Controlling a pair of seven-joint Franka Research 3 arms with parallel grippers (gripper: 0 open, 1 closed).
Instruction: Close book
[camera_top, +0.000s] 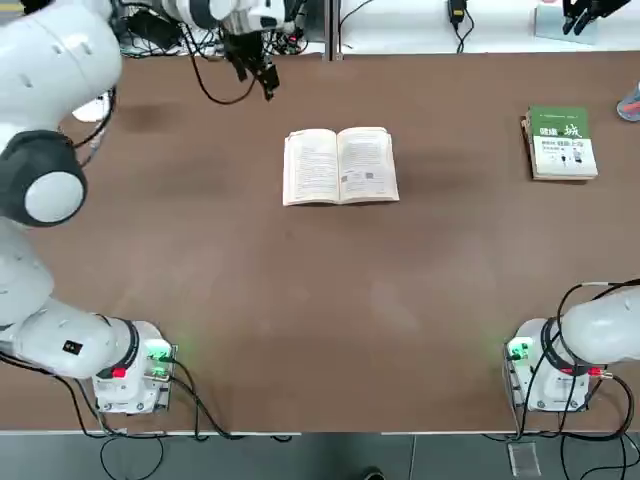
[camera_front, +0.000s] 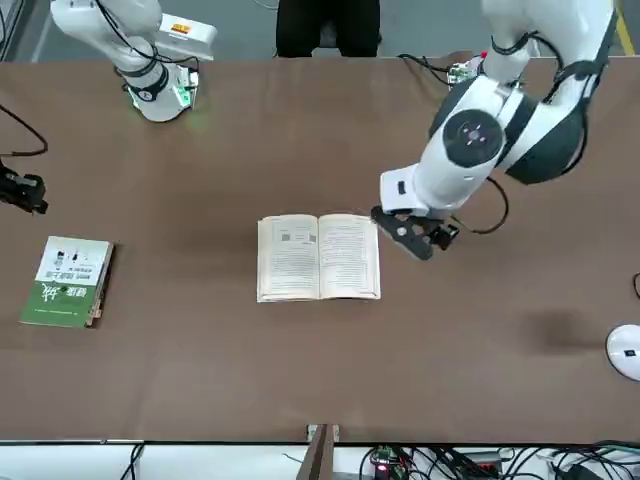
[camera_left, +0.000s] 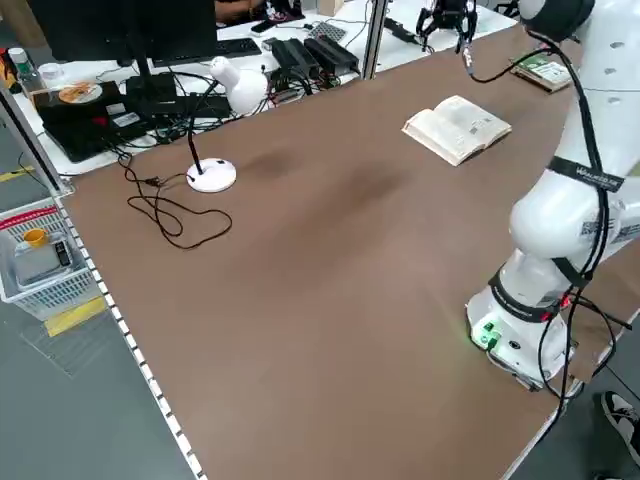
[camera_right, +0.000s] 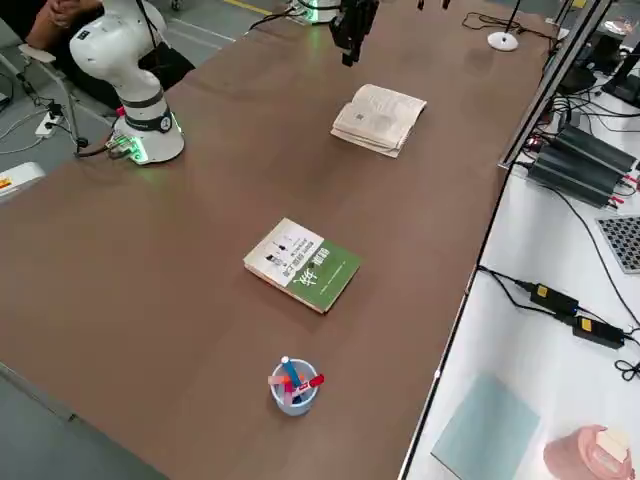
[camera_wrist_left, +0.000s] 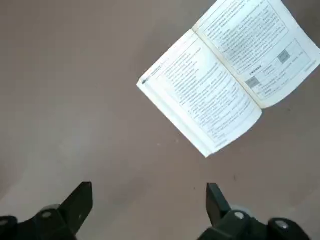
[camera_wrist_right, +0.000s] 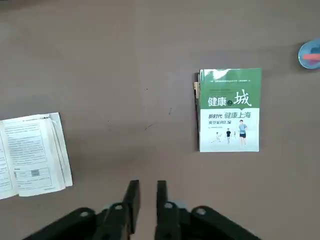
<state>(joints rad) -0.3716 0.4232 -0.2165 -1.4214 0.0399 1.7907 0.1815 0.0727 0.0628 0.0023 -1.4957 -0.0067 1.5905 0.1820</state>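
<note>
Resting open on the brown tabletop (camera_top: 300, 330), the paperback (camera_top: 341, 166) is seen near the far edge, between the two arms. A monitor (camera_left: 105, 30) and a seated person (camera_right: 75, 35) are seen around the table. The left gripper (camera_front: 432, 243) is poised beside the paperback, fingers spread wide; the right gripper (camera_wrist_right: 148, 186) is held high over the table, fingers narrowly parted. Apart, on the green-and-white book (camera_wrist_right: 230, 110), "健康", "城" and "新时代 健康上海" are printed.

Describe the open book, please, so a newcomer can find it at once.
On the brown table, look near the left arm's claw. The open book lies there, two printed pages facing up, unlike the closed green-and-white book.
</note>
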